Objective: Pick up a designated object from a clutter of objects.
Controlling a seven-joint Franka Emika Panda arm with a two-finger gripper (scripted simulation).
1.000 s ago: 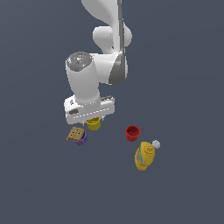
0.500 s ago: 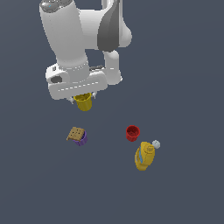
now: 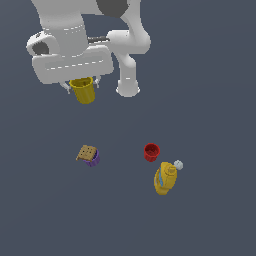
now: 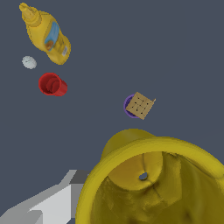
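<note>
Gripper (image 3: 81, 84): closed around the yellow cup (image 3: 83, 91); short finger stubs are seen either side of the cup's rim in the exterior view, and one grey finger (image 4: 48, 202) is seen beside the cup wall in the wrist view.
Yellow cup: held upright under the white hand, raised well clear of the floor (image 3: 210, 100); in the wrist view its open mouth and rough inner wall fill the nearest part of the frame, with a small hole visible in the base.
Purple cup (image 3: 92, 159): standing on the floor below the held cup, well apart from it; a tan cracker-like square (image 3: 86, 152) is laid across its top, tilted.
Red cup (image 3: 151, 152): set on the floor toward the exterior view's right of the purple cup, open mouth visible.
Mustard bottle (image 3: 164, 178): standing just beside the red cup, blue label seen in the wrist view.
White ball (image 3: 178, 164): lying loose on the floor near the bottle, apart from it in the wrist view.
Arm base (image 3: 128, 89): planted on the floor beyond the clutter.
</note>
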